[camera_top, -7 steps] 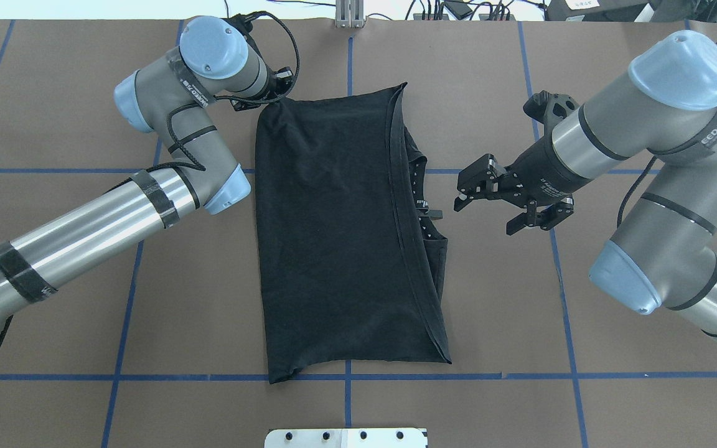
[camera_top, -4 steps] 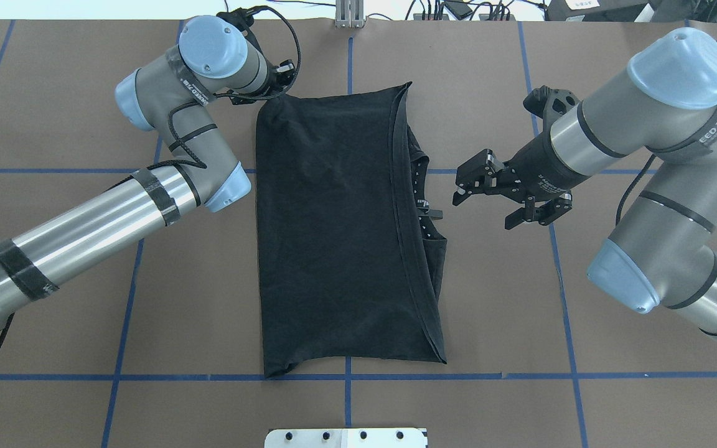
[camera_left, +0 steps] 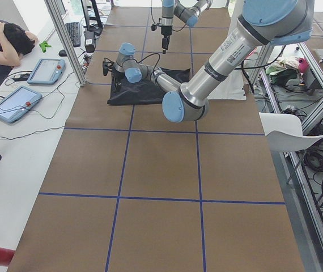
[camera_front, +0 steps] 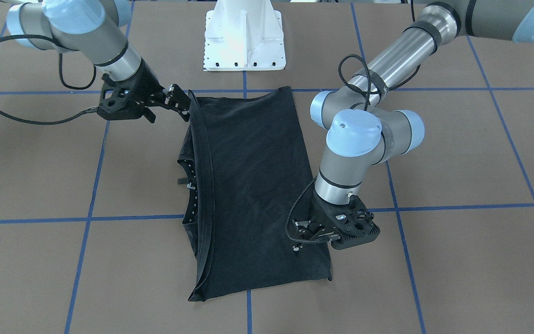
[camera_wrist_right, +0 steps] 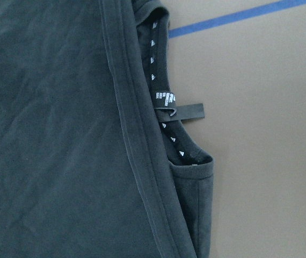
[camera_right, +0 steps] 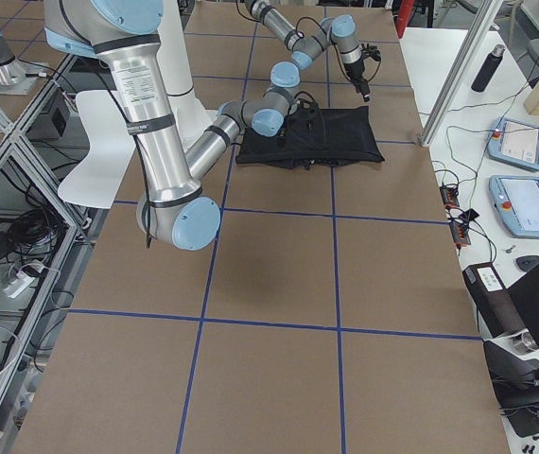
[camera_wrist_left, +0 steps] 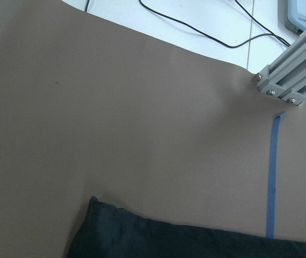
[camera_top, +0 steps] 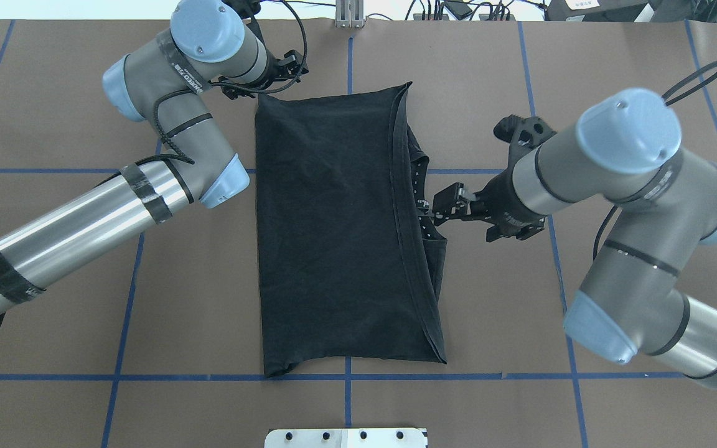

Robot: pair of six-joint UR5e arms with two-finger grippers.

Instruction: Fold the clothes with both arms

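The black T-shirt point(camera_top: 327, 236) lay flat in the middle of the brown bench point(camera_top: 53, 348), folded into a long strip running near to far, plain side up. A stitched hem point(camera_wrist_right: 137, 134) ran down its right side. The collar point(camera_top: 421, 180) and a small black neck label point(camera_wrist_right: 188, 111) stuck out from under that hem. The shirt's near left corner lay on a blue tape line point(camera_top: 501, 376).

The left arm point(camera_top: 84, 224) reached to the shirt's far left corner with its jaws well above that corner. They were wide open, and its wrist camera showed only the corner and bare bench.

The right arm point(camera_top: 626, 205) came in from the right with its jaws spread wide, holding nothing. 1 finger point(camera_top: 447, 202) was high up on the neck label's side, and the other was clear of the shirt, over the bench.

A white pedestal base point(camera_front: 244, 41) stood at the near edge.
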